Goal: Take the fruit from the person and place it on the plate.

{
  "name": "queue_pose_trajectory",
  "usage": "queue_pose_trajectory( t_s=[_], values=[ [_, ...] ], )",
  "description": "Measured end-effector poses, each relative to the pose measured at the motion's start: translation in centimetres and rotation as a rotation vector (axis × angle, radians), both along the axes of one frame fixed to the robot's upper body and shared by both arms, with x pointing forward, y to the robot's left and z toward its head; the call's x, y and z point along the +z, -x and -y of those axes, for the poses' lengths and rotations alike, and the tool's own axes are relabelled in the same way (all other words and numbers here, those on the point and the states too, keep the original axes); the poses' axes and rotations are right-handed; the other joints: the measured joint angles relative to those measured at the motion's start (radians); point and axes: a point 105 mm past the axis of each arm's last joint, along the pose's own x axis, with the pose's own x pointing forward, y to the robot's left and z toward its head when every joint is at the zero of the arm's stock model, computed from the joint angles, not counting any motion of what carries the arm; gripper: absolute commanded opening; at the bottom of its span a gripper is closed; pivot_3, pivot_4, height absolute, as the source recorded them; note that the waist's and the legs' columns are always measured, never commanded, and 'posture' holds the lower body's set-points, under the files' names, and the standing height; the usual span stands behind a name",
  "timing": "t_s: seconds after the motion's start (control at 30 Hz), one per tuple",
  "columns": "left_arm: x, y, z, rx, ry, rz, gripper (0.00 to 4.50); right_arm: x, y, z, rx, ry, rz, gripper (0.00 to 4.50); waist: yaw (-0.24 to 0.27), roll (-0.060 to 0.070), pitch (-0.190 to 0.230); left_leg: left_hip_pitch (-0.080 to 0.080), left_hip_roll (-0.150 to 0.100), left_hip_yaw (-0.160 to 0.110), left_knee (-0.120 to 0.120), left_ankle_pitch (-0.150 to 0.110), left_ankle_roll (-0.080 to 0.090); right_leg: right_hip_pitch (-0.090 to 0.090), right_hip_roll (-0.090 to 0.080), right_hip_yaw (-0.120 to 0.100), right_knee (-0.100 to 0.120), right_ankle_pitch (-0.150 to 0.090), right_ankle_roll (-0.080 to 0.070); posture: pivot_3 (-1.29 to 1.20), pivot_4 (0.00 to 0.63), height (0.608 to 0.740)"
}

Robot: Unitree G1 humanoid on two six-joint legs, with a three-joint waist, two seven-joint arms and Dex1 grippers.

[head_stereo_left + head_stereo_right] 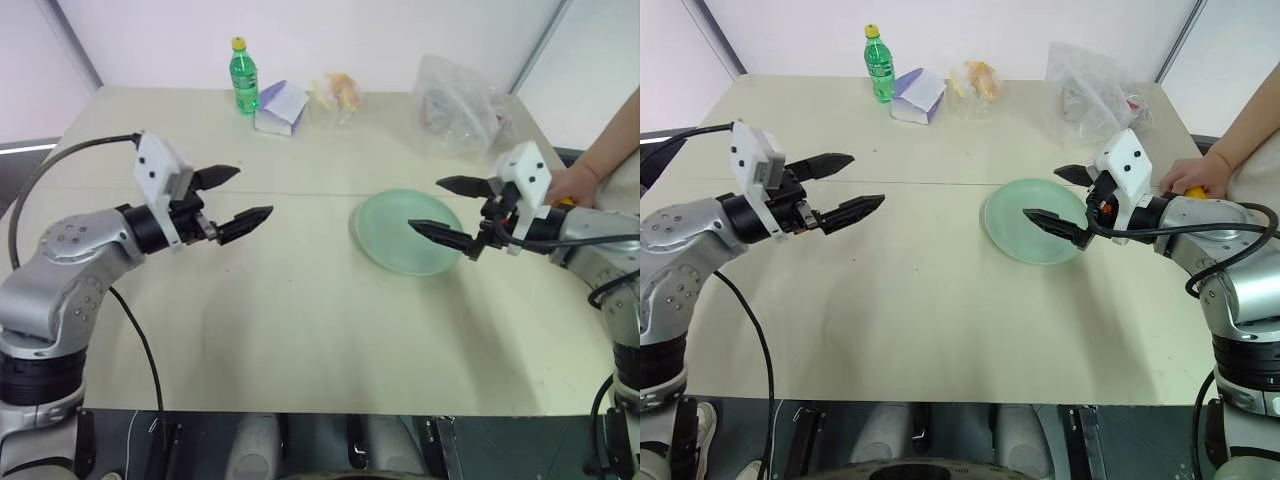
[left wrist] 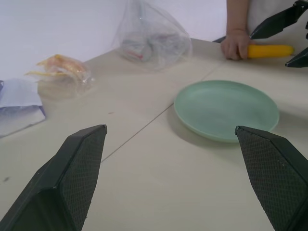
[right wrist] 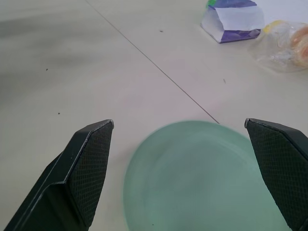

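Beige table (image 1: 300, 320), white wall behind. I see one banana (image 2: 269, 50): bright yellow, smooth, held at one end in the person's hand (image 2: 236, 44) at the table's right edge. One plate (image 1: 390, 240), pale mint, bare. One green bottle (image 1: 243, 78), one clear bag (image 1: 460, 105). Two grippers, both with fingers spread wide, gripping nothing. Right gripper (image 1: 452, 208) hovers over the plate's right rim; banana lies just behind it, apart from its fingers. Left gripper (image 1: 233, 198) is well apart from it.

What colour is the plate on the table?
Pale mint green, plain with no pattern. The plate shows best in the left wrist view.
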Motion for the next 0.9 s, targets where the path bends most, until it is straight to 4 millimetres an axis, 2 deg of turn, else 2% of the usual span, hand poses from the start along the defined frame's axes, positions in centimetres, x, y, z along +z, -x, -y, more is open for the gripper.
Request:
queue_pose_trajectory(
  t_s=[0.2, 0.9],
  values=[
    [-0.12, -0.22, -0.52, 0.045, 0.017, -0.014, 4.48, 0.05, -0.05, 0.02, 0.0, -0.001, 0.001, 4.5, 0.001, 0.0, 0.0, 0.0, 0.0, 0.0, 0.0, 0.0, 0.0, 0.0, 0.0, 0.0, 0.0, 0.0, 0.0, 0.0, 0.15, 0.731],
    [-0.05, -0.31, -0.46, 0.054, 0.01, 0.0, 4.48, 0.01, -0.07, 0.04, -0.001, -0.001, -0.002, 4.5, 0.0, 0.0, 0.0, 0.0, 0.0, 0.0, 0.0, 0.0, 0.0, 0.0, 0.0, 0.0, 0.0, 0.0, 0.0, 0.0, 0.15, 0.731]
  ],
)
